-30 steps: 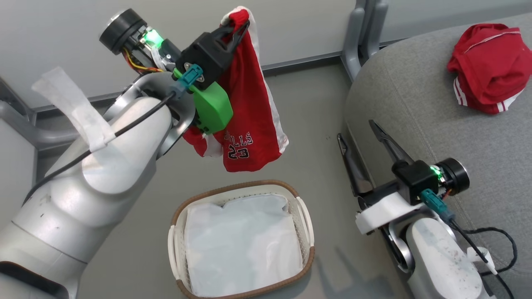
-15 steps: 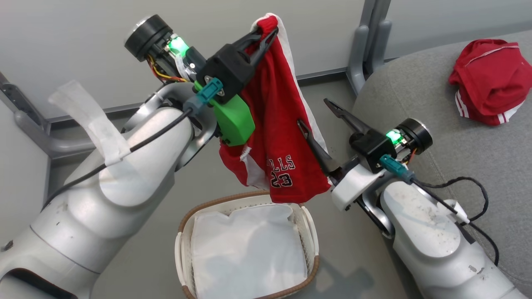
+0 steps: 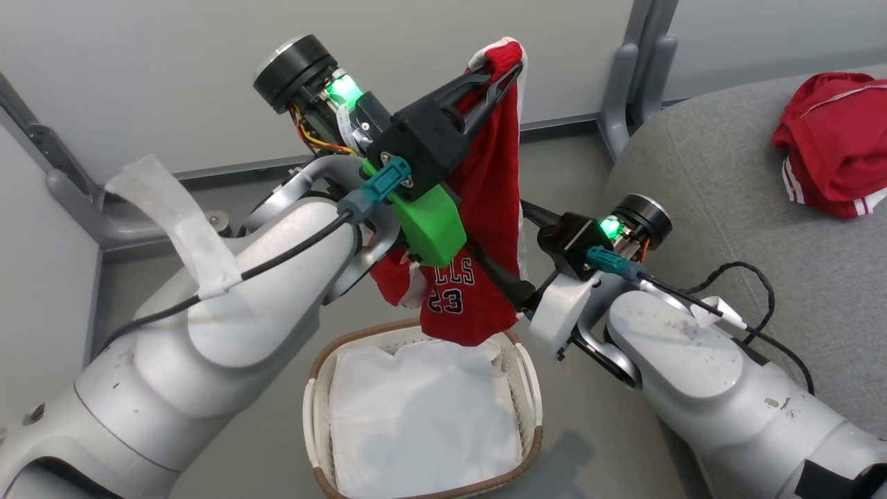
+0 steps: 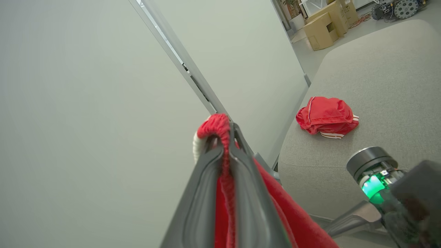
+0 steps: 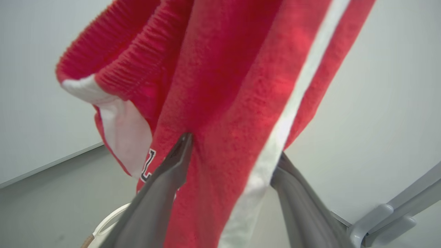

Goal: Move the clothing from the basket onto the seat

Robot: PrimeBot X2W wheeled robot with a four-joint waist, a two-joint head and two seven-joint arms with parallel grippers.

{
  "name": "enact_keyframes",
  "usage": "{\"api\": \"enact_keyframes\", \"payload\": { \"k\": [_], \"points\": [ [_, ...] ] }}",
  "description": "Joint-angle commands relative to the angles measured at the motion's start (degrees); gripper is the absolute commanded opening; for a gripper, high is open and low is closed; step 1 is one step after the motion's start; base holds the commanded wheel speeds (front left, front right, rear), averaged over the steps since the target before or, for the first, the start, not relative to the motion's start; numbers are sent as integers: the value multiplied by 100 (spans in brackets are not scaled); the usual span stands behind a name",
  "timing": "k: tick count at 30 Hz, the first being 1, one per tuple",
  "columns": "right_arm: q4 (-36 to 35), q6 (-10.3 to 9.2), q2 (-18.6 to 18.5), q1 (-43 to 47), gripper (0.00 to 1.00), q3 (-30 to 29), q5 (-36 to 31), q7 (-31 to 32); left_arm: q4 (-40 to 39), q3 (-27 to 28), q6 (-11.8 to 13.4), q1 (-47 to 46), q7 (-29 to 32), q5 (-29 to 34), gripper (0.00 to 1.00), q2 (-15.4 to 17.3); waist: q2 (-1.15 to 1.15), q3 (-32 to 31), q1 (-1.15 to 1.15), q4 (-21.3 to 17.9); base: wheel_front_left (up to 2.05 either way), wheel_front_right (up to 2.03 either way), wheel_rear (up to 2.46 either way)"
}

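Observation:
Red shorts [image 3: 485, 180] with white side stripes and a "23" print hang above the basket [image 3: 528, 378]. My left gripper [image 3: 500, 69] is shut on their elastic waistband [image 4: 220, 129]. My right gripper [image 3: 500, 232] is open, and the hanging fabric [image 5: 220, 103] lies between its two fingers [image 5: 172, 168]. The oval basket with a brown rim holds its white liner [image 3: 423, 416]. A second red garment [image 3: 835, 152] with white stripes lies crumpled on the grey seat [image 3: 727, 166]; the left wrist view also shows this garment [image 4: 325, 117] on the seat [image 4: 379, 69].
Grey partition panels with metal feet [image 3: 641, 76] stand behind the basket and beside the seat. Grey floor [image 3: 596, 430] lies between the basket and the seat. Cardboard boxes [image 4: 324, 26] stand far off past the seat. A black cable [image 3: 755, 291] trails from my right wrist.
My right gripper has swung left from beside the seat and now straddles the hanging shorts. My left arm has carried the shorts rightward. The head view has shifted.

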Motion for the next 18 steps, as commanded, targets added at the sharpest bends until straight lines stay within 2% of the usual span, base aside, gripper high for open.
{"api": "enact_keyframes", "payload": {
  "k": [1, 2, 4, 5, 6, 11, 16, 18],
  "points": [
    [70, -8, 52, -79, 100, 71, 59, -27, -41, 15, 38, 71, 15, -30, 0, 31, 0, 32, 0, 27, 0, 0, 0],
    [119, -8, 94, -127, 55, 124, 89, -26, -64, 21, 54, 82, 24, -50, 0, 41, 0, 47, 0, 44, 0, 0, 0],
    [182, -8, 147, -187, 20, 236, 136, -26, -100, 44, 84, 124, 40, -96, 0, 57, 0, 68, 0, 78, 0, 0, 0],
    [199, -8, 165, -204, 14, 264, 151, -27, -112, 61, 99, 149, 46, -131, 0, 66, 0, 74, 0, 89, 0, 0, 0],
    [221, -8, 173, -219, 0, 288, 165, -26, -118, 86, 131, 189, 46, -183, 0, 81, 0, 81, 0, 101, 0, 0, 0],
    [123, -8, 184, -254, 0, 115, 158, -27, -78, 338, 350, 575, 0, -547, 0, 142, 0, 115, 0, 115, 0, 0, 0],
    [-23, -8, 116, -113, 0, -231, 52, -26, 65, 574, 599, 1168, -292, -901, 2, 209, 0, 153, 0, 81, 0, 0, 0],
    [-101, -8, 93, -46, 0, -415, 7, -27, 199, 634, 688, 1432, -422, -1034, 82, 202, 0, 161, 0, 66, 0, 0, 0]
  ]
}}
